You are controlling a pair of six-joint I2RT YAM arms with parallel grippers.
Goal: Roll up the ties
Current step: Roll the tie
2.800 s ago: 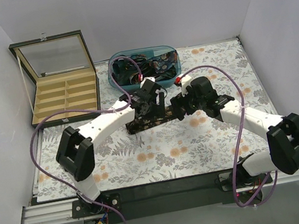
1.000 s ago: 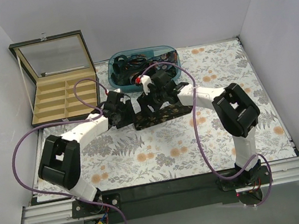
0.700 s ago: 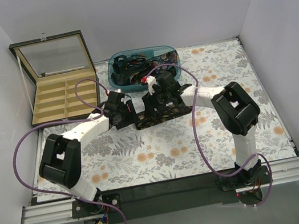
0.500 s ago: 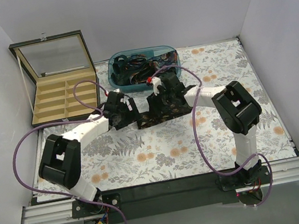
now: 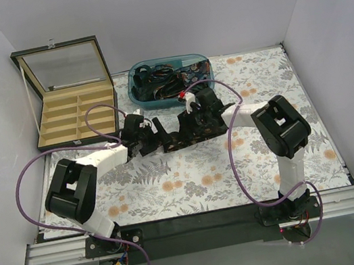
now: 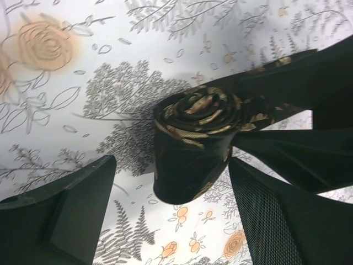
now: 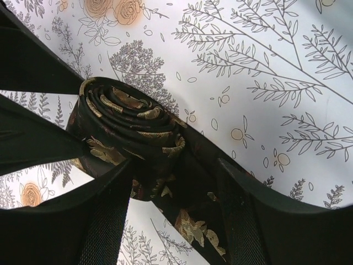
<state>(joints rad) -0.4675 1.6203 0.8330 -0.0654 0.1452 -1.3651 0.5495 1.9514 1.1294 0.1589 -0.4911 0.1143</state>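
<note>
One dark tie with gold leaf patterning point(image 5: 173, 142) lies mid-table, its left end wound into a tight roll point(image 6: 193, 132) and its flat tail running right. In the left wrist view my left gripper point(image 6: 172, 161) is open; the roll sits between its fingers point(image 6: 60, 215) with table showing on both sides. My right gripper point(image 7: 175, 163) straddles the flat tail just behind the roll point(image 7: 124, 118). The fabric fills the gap and meets both fingers point(image 7: 105, 221). From above, the left gripper point(image 5: 158, 136) and the right gripper point(image 5: 189, 130) face each other across the roll.
A blue bin point(image 5: 135, 96) holding more dark ties stands behind the grippers. An open wooden box with compartments point(image 5: 77, 119) sits at the back left. Purple cables point(image 5: 97, 109) loop over both arms. A floral mat point(image 5: 192, 178) covers the table.
My left gripper has opened wider and let go of the roll. The right gripper has slid a little right along the tie, and its jaws have narrowed.
</note>
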